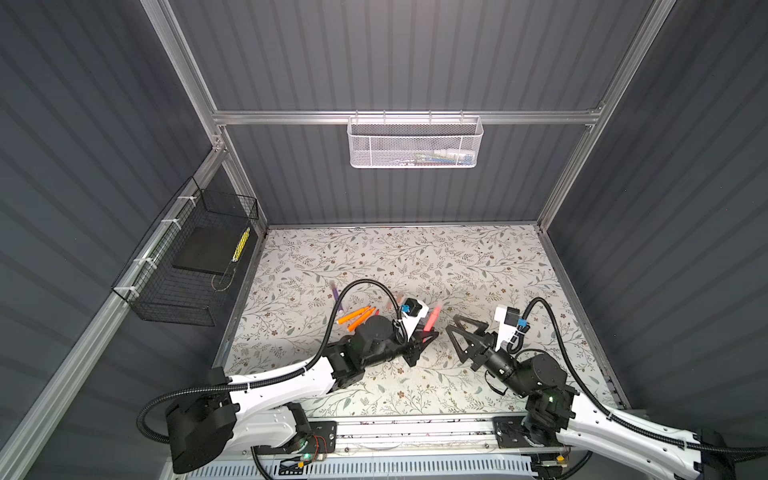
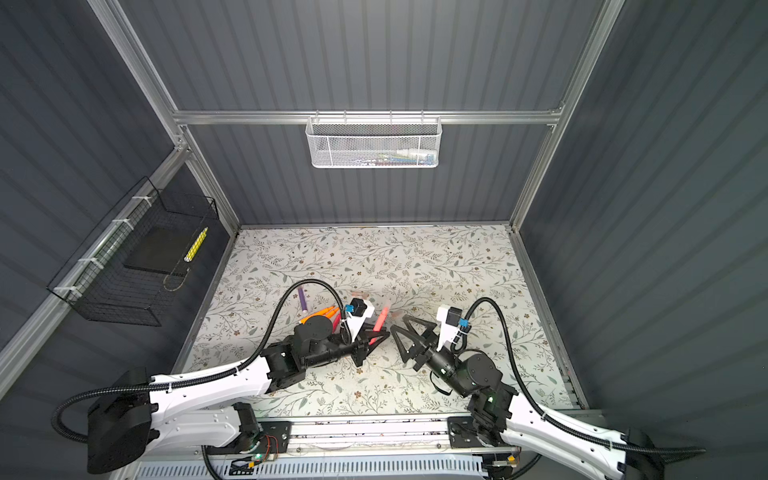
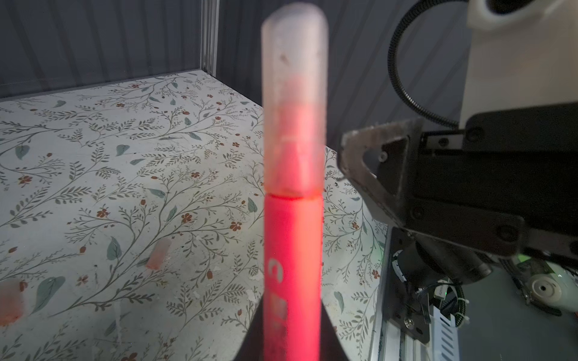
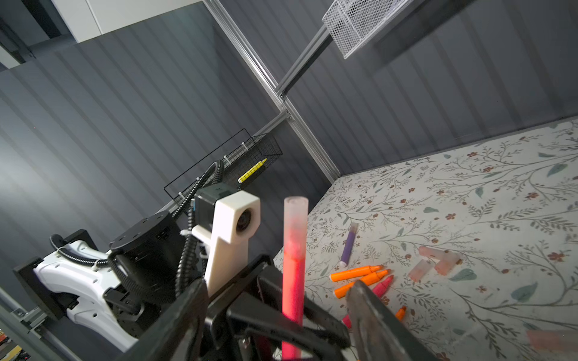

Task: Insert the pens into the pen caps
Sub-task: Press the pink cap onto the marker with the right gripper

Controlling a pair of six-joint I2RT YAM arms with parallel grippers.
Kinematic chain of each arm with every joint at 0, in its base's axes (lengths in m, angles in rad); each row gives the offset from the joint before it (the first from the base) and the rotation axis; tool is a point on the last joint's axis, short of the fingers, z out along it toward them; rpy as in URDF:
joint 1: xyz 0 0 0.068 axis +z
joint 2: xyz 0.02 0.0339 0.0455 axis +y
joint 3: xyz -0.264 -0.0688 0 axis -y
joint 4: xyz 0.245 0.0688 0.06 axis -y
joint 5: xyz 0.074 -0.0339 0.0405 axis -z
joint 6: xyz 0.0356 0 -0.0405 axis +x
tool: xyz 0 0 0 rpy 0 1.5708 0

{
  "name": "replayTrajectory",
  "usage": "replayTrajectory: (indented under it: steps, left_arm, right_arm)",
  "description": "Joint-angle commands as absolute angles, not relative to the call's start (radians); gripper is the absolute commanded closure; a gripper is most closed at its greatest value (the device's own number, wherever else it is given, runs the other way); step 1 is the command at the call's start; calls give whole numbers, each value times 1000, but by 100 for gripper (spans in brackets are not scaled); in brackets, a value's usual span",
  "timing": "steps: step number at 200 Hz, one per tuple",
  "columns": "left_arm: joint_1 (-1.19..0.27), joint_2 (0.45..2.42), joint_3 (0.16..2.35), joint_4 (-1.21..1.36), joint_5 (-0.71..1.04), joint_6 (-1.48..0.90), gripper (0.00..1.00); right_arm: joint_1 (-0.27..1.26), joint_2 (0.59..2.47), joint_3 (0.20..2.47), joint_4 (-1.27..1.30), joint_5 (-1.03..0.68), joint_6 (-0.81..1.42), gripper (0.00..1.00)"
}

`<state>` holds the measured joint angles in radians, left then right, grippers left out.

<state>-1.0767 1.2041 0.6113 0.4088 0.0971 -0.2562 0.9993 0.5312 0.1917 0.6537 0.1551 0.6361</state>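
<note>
A pink-red pen [image 3: 292,250] clamped in the left hand [image 1: 426,333], translucent cap [image 3: 294,93] seated on its tip, right hand [image 1: 452,323] spread wide and empty just beside it, orange pens [image 4: 356,272] on tabletop [image 1: 415,257].

Dim light, bowed edges, close pen [image 3: 292,250] blurred.

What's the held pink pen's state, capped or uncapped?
Capped: the pale cap covers the tip of the pink pen, flush against its barrel.
</note>
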Motion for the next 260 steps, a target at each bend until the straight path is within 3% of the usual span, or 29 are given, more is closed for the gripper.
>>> replayTrajectory:
  steps: [1,45,81,159,239,260]
  left_arm:
    - [-1112,1223,603,385,98,-184,100]
    - [-1140,1249,603,384,64,-191,100]
    - [-1140,1241,591,399,63,-205,100]
    - [-1140,1263,597,417,61,-225,100]
    - [-1140,1260,595,400,18,-236,100]
    - [-1140,1249,586,400,-2,-241,100]
  right_arm:
    - [985,557,244,580,190,615,27]
    - [954,647,292,585,158,637,27]
    - [936,698,309,588,134,656,37]
    - [930,771,352,568,120,658,46]
    - [922,777,370,563,104,661,51]
    - [922,764,366,556,109,658,56]
